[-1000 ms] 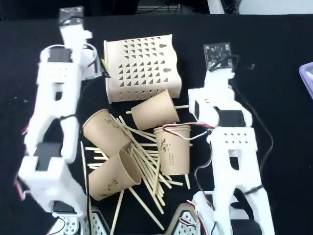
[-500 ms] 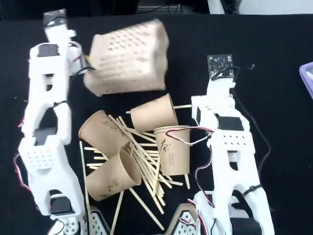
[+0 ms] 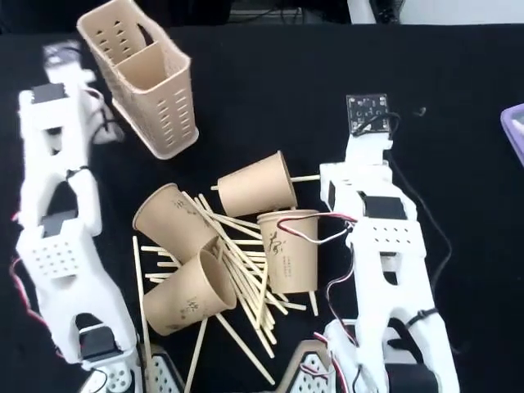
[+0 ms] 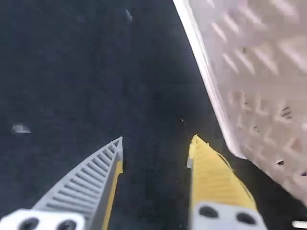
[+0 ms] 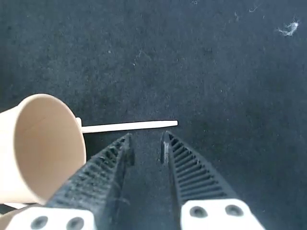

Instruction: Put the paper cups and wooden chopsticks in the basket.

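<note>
Nearest in, a heap of wooden chopsticks (image 3: 246, 278) fanned across the black table (image 3: 467, 90), tangled under and between four paper cups (image 3: 192, 295), all on their sides. Pale tan, thin-walled, light-looking, so likely to roll away or crumple under a hard squeeze. Risky to pull one stick from that tangle, too: could drag neighbours along or set a cup rolling.

Next, the right pincer (image 5: 146, 139), parted only a sliver, gripping nothing, poised over the tip of a lone chopstick (image 5: 129, 126) just beside the mouth of a toppled cup (image 5: 43, 143). Flat stick on flat cloth: easy to skate off or pinch empty.

Farther out, the left pincer (image 4: 157, 143), spread wide and empty, with the basket (image 3: 143, 82) just beside its yellow finger (image 4: 211, 177).

Farthest back at the left, that basket: tall, beige, perforated, two compartments, mouth up. Upright or slightly leaning, hard to say. Looks tippy, liable to topple from one nudge by an arm or an off-centre drop.
</note>
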